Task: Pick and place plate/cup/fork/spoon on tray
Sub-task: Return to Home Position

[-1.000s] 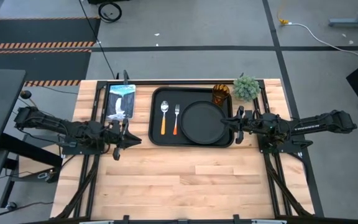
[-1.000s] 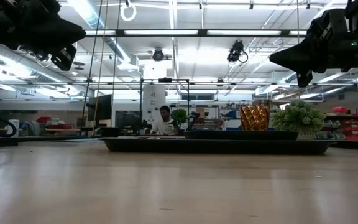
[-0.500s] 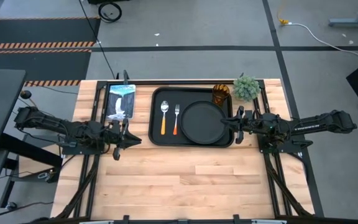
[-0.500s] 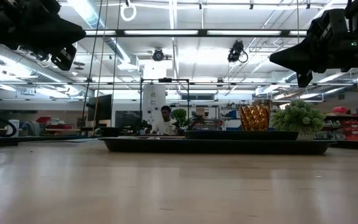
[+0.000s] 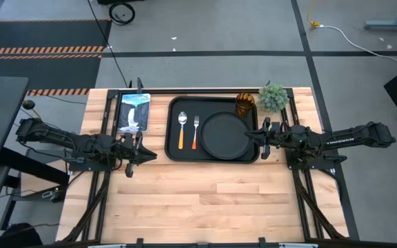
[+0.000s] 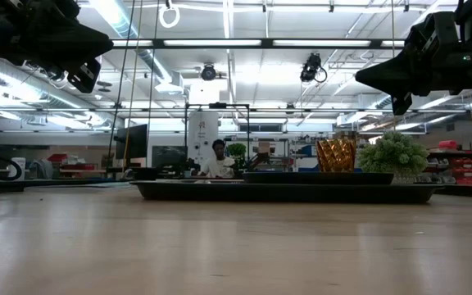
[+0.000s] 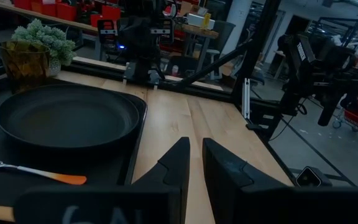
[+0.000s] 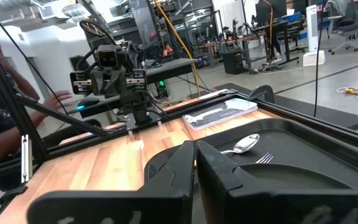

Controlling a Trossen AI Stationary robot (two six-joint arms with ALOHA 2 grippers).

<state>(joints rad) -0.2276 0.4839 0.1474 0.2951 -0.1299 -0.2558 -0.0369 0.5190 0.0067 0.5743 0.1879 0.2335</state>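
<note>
The black tray [image 5: 173, 131] lies at the table's far middle. On it are the round black plate [image 5: 225, 135], the spoon [image 5: 182, 129] and the fork [image 5: 195, 131]. The amber cup [image 5: 245, 104] stands at the tray's far right corner, on the tray. My left gripper [image 5: 154, 154] hovers left of the tray, shut and empty; it shows in its wrist view [image 7: 196, 149]. My right gripper [image 5: 248, 134] hovers over the tray's right edge, shut and empty, and shows in its wrist view [image 8: 195, 147].
A small green potted plant [image 5: 273, 97] stands at the far right, next to the cup. A blue-white card [image 5: 134, 112] lies left of the tray. Bare wooden table [image 5: 212, 200] stretches toward the near edge. A person sits in the room beyond the table [image 6: 217, 157].
</note>
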